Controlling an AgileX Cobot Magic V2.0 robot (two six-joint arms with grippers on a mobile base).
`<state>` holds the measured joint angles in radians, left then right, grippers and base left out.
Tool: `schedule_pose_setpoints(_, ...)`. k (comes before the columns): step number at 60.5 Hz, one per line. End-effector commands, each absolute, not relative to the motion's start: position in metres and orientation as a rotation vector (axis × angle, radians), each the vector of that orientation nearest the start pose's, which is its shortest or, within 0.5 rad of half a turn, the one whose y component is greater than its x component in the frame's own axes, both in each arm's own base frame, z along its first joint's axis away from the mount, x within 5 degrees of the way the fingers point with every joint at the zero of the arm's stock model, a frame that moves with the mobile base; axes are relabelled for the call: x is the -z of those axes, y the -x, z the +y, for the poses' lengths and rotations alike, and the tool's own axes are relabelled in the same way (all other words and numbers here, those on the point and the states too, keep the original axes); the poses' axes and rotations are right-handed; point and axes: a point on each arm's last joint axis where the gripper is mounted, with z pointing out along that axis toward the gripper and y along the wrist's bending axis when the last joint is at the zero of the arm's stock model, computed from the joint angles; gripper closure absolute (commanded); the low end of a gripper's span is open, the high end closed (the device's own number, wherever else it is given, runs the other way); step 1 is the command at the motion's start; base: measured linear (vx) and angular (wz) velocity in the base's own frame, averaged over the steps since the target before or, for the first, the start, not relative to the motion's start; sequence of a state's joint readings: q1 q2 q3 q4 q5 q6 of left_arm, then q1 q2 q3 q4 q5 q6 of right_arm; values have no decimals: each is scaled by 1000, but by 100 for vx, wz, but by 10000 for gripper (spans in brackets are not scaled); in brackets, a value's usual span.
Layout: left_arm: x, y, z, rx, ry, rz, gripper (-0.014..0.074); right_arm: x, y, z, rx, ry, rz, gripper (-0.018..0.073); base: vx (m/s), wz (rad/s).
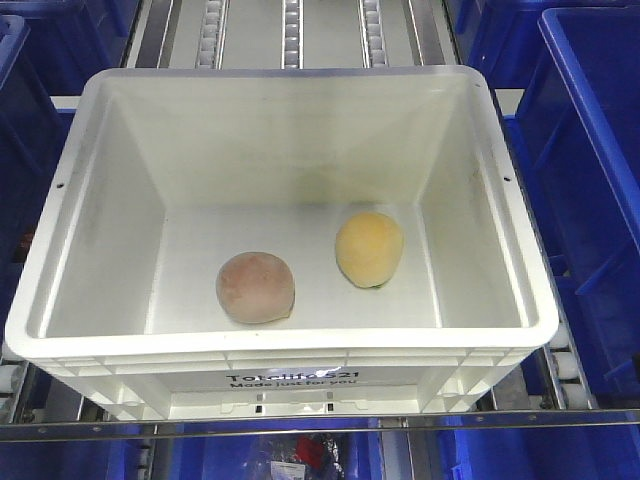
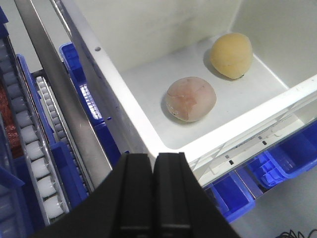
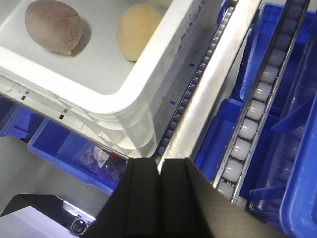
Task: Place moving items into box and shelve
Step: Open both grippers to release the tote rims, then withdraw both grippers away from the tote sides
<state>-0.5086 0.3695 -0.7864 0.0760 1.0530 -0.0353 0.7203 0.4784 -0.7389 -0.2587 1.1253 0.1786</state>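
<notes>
The white box [image 1: 285, 345] sits on the roller shelf, its printed front facing me. Inside on its floor lie both moving items: the dusty pink ball [image 1: 255, 287] at the front left and the yellow-orange ball [image 1: 369, 248] to its right, a little farther back, apart from each other. In the left wrist view my left gripper [image 2: 153, 159] is shut and empty, just outside the box's front left corner [image 2: 148, 144], with the pink ball [image 2: 190, 98] and yellow ball [image 2: 231, 55] beyond. My right gripper [image 3: 159, 163] is shut and empty below the box's front right corner [image 3: 133, 99].
Blue plastic bins [image 1: 590, 190] flank the box on both sides and sit on the level below [image 3: 74, 148]. Steel rails [image 3: 213, 84] and white roller tracks [image 3: 257, 104] run along the shelf beside the box.
</notes>
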Motion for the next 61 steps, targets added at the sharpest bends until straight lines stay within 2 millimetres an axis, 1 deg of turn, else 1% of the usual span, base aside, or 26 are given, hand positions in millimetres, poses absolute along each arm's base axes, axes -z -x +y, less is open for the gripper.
schedule_pose_setpoints(1, -365, -38, -15, 256, -487, 1990, 598, -343, -62, 25, -133, 633, 2145, 575, 0, 0)
schedule_pose_setpoints(11, -365, -38, -15, 257, -486, 1986, 598, -342, -61, 25, -129, 634, 2154, 575, 0, 0)
schedule_pose_setpoints(15, -361, -37, -14, 255, -483, 1984, 598, -342, -61, 24, -125, 635, 2161, 575, 0, 0)
schedule_pose_setpoints(18, -358, -34, -11, 229, -456, 1970, 598, -342, -61, 24, -124, 635, 2163, 575, 0, 0)
schedule_pose_setpoints(22, -349, -32, -6, 179, -376, 1916, 598, -341, -61, 24, -123, 635, 2165, 575, 0, 0)
schedule_pose_setpoints(27, -333, -35, -6, 160, -293, 1833, 598, -341, -61, 24, -123, 635, 2165, 575, 0, 0)
schedule_pose_setpoints(34, -305, -42, -6, 121, -193, 1698, 598, -341, -61, 24, -123, 635, 2166, 575, 0, 0)
schedule_pose_setpoints(37, -290, -45, -6, 107, -162, 1671, 598, -341, -61, 24, -123, 635, 2166, 575, 0, 0)
schedule_pose_setpoints(40, -280, -48, -6, 101, -137, 1624, 598, -341, -61, 24, -123, 635, 2166, 575, 0, 0)
schedule_pose_setpoints(51, -237, -54, -3, 52, -59, 1539, 598, -341, -61, 24, -123, 635, 2166, 575, 0, 0)
schedule_pose_setpoints(57, -218, -54, -2, 27, -29, 1508, 598, -341, -61, 24, -123, 635, 2166, 575, 0, 0)
schedule_pose_setpoints(61, -209, -54, -2, 24, -27, 1497, 598, -341, -61, 24, -121, 635, 2166, 575, 0, 0)
